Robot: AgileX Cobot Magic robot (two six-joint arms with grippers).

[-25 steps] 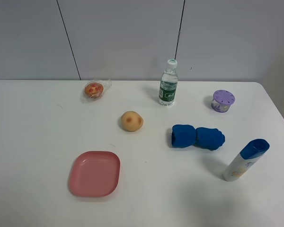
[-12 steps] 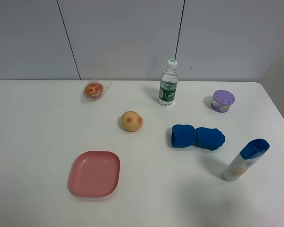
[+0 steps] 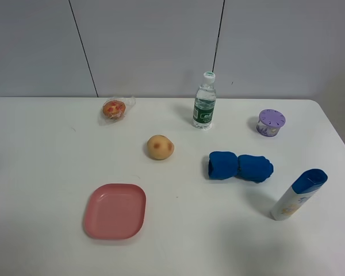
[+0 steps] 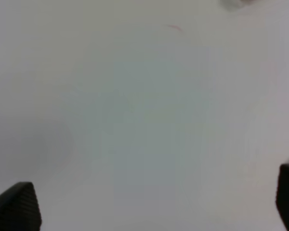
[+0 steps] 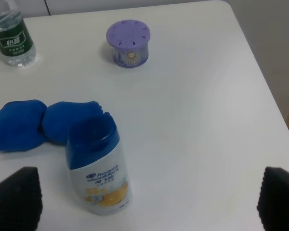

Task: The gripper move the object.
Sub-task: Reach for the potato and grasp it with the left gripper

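1. A white table point(image 3: 46, 161) stands against a pale grey panelled wall.
2. Far left, the left gripper point(image 4: 151, 204) hangs over bare tabletop, jaws spread wide and empty.
3. Next come a wrapped pastry point(image 3: 115, 108) and a pink plate point(image 3: 115, 211).
4. The object point(image 3: 160, 147) sits near the middle, with no gripper near it.
5. Further right: a water bottle point(image 3: 204, 100), blue cloth point(image 3: 240, 166), purple tub point(image 3: 271, 122) and shampoo bottle point(image 3: 298, 194).
6. The right gripper point(image 5: 147, 199), near the shampoo bottle, is wide open too. I'd say reach, grasp and move are all yet to do.
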